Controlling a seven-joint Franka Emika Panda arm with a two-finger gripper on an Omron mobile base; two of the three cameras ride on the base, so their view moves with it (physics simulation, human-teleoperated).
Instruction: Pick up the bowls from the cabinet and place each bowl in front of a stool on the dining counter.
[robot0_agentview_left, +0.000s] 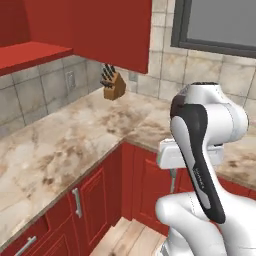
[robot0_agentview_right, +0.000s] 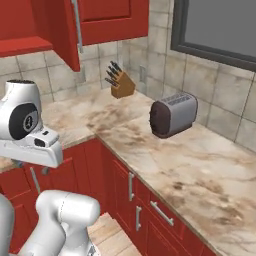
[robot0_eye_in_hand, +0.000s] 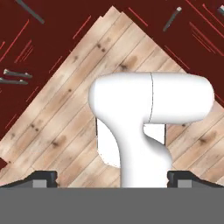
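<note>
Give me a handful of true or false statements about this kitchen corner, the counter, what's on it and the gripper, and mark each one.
1. A knife block stands in the corner of the marble counter. True.
2. The toaster lies on the wooden floor. False: it sits on the counter, under the window.
3. The gripper holds a bowl. False: its fingertips stand wide apart, with nothing between them, over the floor.
4. The drawer units under the counter are red with silver handles. True.
5. The wall behind the counter is painted blue. False: it is tiled beige-grey.
</note>
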